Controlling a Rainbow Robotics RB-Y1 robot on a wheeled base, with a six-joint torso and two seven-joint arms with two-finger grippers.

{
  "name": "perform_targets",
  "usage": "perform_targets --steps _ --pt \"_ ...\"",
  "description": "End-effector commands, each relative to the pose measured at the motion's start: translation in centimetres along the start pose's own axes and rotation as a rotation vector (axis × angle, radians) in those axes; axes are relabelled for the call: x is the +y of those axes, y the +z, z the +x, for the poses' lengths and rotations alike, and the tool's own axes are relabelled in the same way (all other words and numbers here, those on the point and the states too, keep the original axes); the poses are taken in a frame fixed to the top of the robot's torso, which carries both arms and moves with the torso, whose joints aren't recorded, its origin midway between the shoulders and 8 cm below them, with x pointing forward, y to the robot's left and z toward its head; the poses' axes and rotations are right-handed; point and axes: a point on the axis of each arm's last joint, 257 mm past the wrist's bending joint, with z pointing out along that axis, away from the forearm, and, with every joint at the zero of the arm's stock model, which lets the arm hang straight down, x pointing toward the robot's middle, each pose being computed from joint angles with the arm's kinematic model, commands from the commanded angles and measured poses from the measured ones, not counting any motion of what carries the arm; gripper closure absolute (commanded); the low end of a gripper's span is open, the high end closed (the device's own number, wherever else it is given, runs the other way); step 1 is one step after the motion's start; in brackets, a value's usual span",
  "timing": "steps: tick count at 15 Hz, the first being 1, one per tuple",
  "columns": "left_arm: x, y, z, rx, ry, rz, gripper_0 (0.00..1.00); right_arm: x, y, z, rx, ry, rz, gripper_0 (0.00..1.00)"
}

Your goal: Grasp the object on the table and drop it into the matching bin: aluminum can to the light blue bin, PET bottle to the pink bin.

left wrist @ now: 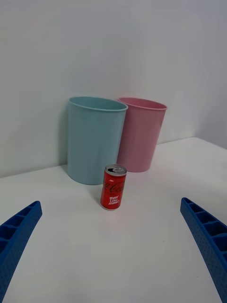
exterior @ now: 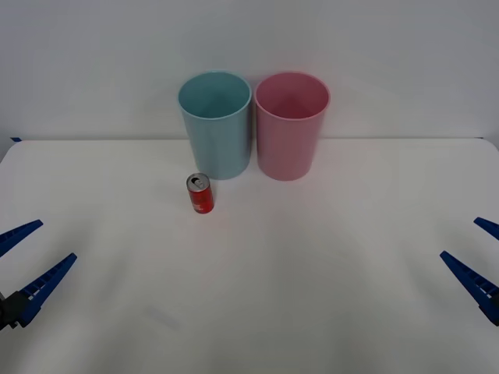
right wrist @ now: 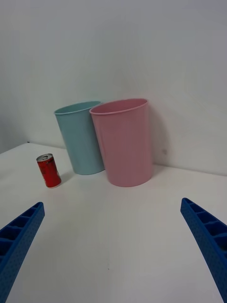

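Here, a small red can is being seen standing upright on the white worktop, just in front of the light blue bin and near its left side. The pink bin is standing just to the right of the blue one, at the far edge. The left gripper is being held at the near left, the right gripper at the near right; both sets of fingers are spread wide, and nothing is being gripped.
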Motion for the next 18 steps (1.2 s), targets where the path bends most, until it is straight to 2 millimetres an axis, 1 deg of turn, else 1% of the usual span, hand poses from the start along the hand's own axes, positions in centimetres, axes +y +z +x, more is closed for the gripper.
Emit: perform_targets --steps 1,2,3,8,12,15,17,18 --pt "0.0 0.0 0.0 0.000 0.000 0.000 0.00 0.0 0.0 0.0 0.000 0.000 0.000 0.00" --pt "-0.3 0.2 0.8 -0.005 -0.027 -0.007 0.00 0.0 0.0 0.0 0.000 0.000 0.000 0.00" --pt "-0.2 0.3 0.6 -0.006 -0.020 -0.005 0.00 0.0 0.0 0.0 0.000 0.000 0.000 0.00" --pt "0.2 0.4 1.1 0.013 -0.011 -0.014 0.00 0.0 0.0 0.0 0.000 0.000 0.000 0.00" --pt "0.6 0.4 3.4 0.054 -0.028 -0.049 0.00 0.0 0.0 0.0 0.000 0.000 0.000 0.00" --pt "1.7 0.2 5.4 0.086 -0.044 -0.121 0.00 0.0 0.0 0.0 0.000 0.000 0.000 0.00" --pt "1.6 0.8 6.1 0.094 -0.044 -0.130 0.00 0.0 0.0 0.0 0.000 0.000 0.000 0.00" --pt "1.4 1.5 6.6 0.098 -0.047 -0.130 0.00 0.0 0.0 0.0 0.000 0.000 0.000 0.00"
